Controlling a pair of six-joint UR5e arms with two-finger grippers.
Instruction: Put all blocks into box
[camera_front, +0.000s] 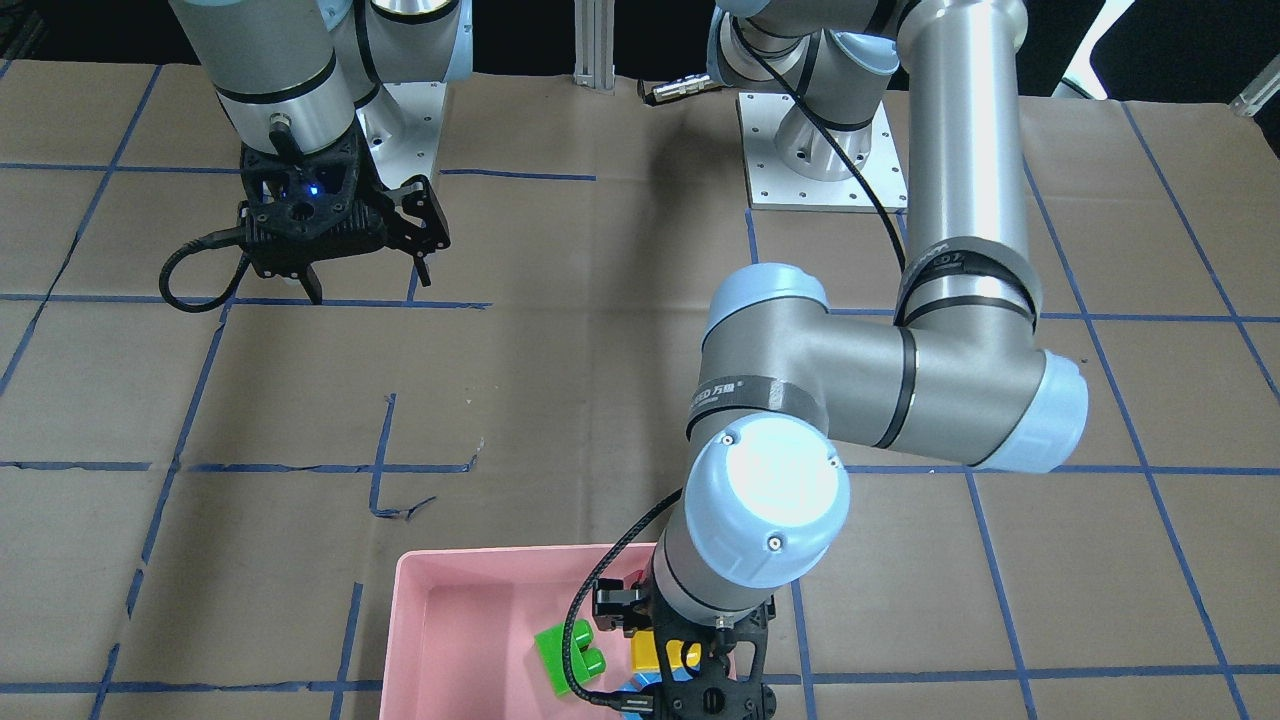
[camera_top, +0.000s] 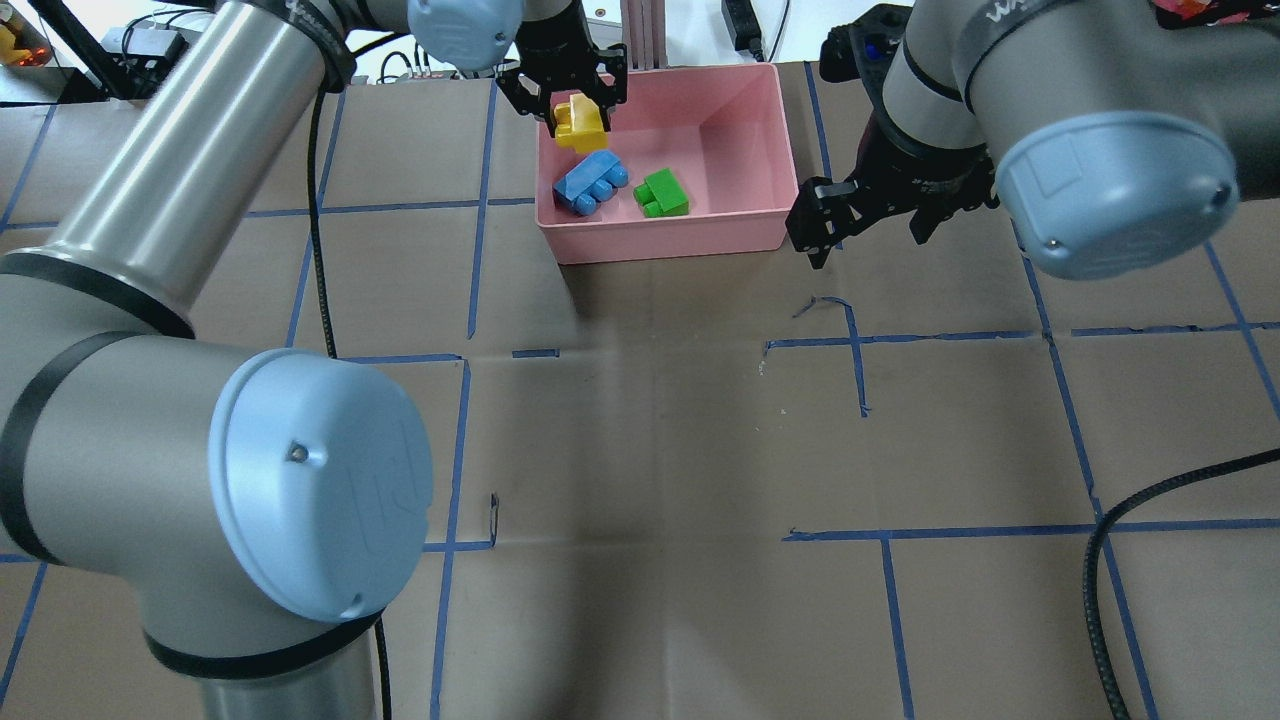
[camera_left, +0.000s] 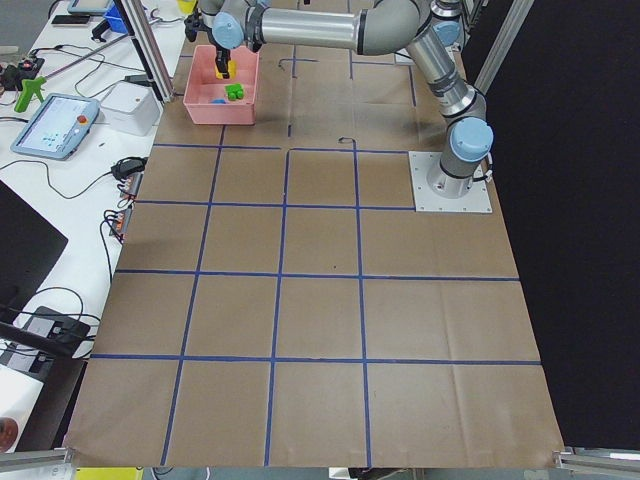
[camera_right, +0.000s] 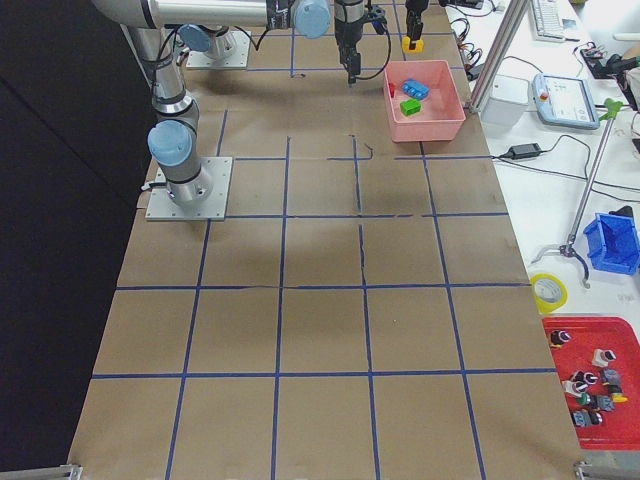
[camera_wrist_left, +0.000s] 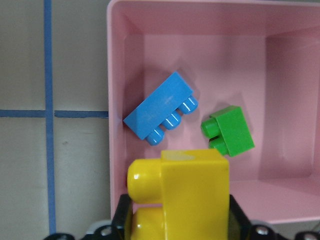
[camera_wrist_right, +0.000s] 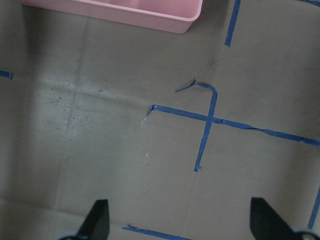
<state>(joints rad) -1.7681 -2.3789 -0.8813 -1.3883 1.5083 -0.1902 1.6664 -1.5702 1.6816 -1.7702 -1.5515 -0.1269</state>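
Three loose pieces, blue brick (camera_wrist_left: 160, 107), green brick (camera_wrist_left: 230, 131) and red brick, in pink tray (camera_wrist_left: 132, 65) under left gripper (camera_top: 578, 108) clamping yellow brick (camera_wrist_left: 192, 195), right gripper (camera_wrist_right: 181, 222) splayed.

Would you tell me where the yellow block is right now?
In the overhead view, the left gripper holds the yellow block over the far-left corner of the pink box, beyond the blue block.
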